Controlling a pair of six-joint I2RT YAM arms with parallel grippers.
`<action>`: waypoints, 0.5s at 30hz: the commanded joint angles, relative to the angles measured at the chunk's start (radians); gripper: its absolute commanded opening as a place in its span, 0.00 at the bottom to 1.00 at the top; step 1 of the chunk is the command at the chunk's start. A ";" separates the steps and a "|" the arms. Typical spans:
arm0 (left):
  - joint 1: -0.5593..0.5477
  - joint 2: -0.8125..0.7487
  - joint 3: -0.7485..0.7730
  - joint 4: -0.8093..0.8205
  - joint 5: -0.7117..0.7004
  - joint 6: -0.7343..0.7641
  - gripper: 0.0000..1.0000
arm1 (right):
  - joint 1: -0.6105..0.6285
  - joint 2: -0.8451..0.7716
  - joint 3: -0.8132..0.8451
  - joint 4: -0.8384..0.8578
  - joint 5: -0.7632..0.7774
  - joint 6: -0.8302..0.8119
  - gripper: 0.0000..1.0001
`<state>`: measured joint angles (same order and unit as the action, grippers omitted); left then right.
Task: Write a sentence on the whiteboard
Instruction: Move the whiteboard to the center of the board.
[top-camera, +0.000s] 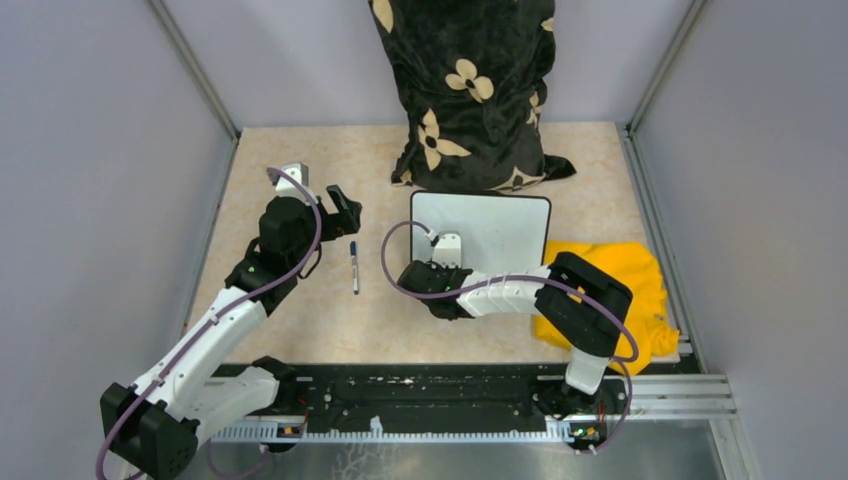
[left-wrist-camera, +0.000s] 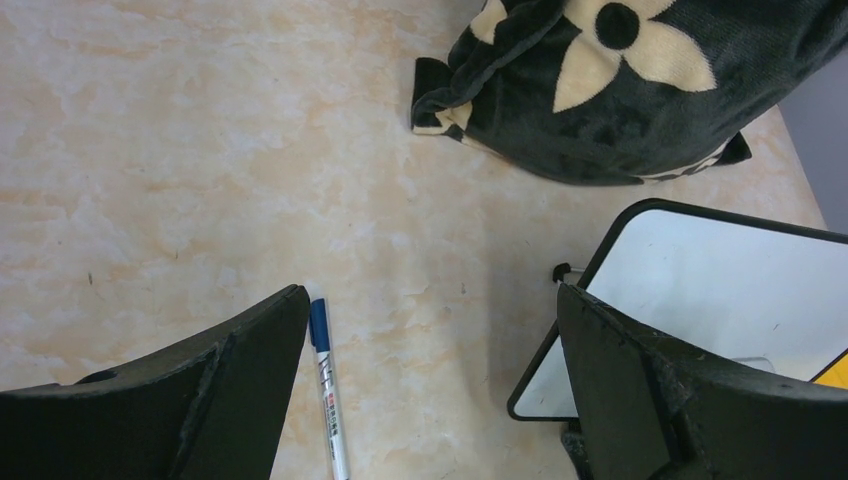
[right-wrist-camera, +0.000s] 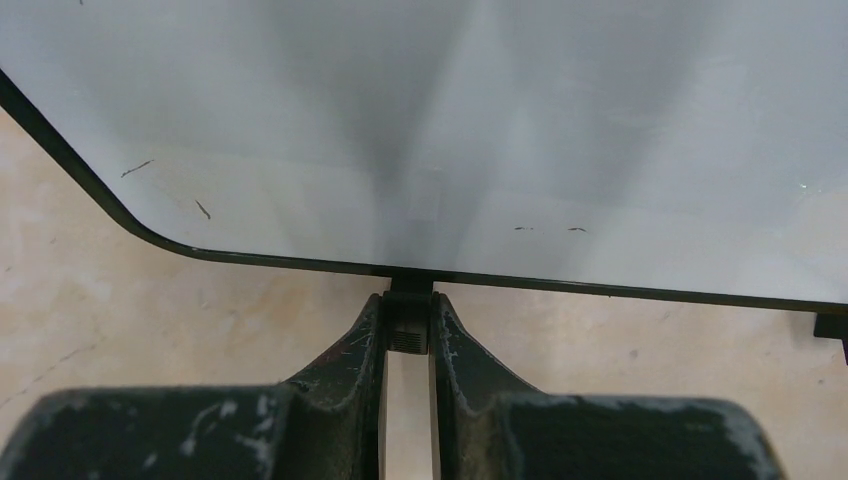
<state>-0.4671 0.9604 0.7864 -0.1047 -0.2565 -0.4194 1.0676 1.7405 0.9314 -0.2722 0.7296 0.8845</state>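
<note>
Whiteboard (top-camera: 490, 225) stands propped at a tilt on the tabletop (top-camera: 340, 330), centre-right, just near of the black flowered cushion (top-camera: 470, 90), with the yellow cloth (top-camera: 610, 280) at its near-right corner. The face is blank bar a few faint stray ticks; no sentence written yet. Right tool (right-wrist-camera: 408, 305) sits at the board's near edge, jaws drawn almost together and pinching the small black foot (right-wrist-camera: 410, 284) that juts from the frame. Only a sliver of gap shows between them. Left tool (top-camera: 340, 208) hangs over the tabletop left of the board, jaws spread wide and holding nothing. The blue-capped marker (top-camera: 354, 266) lies loose just near of it, apart from both fingers. Handling, as judged: the board looks light, thin and rigid. Its glossy face would be slick and poor for pinching, so the frame edge or a foot is the sound hold. A grip on one foot alone will likely let the board pivot under pen pressure, so it is better kept propped than lifted. The marker is slim, round and hard and apt to roll. Take it across mid-barrel with the jaws square to its length. Whether the cap is on tight cannot be told.
</note>
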 joint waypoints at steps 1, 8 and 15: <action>-0.010 -0.001 0.003 0.008 0.009 -0.009 0.99 | 0.066 0.043 0.096 -0.017 -0.050 0.049 0.00; -0.018 0.001 0.002 0.008 0.000 -0.005 0.99 | 0.110 0.136 0.202 -0.037 -0.037 0.025 0.00; -0.022 -0.002 0.003 0.005 -0.003 -0.005 0.99 | 0.111 0.179 0.254 -0.076 -0.038 0.069 0.00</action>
<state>-0.4828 0.9604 0.7864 -0.1051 -0.2577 -0.4221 1.1648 1.8877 1.1286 -0.3611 0.7330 0.9089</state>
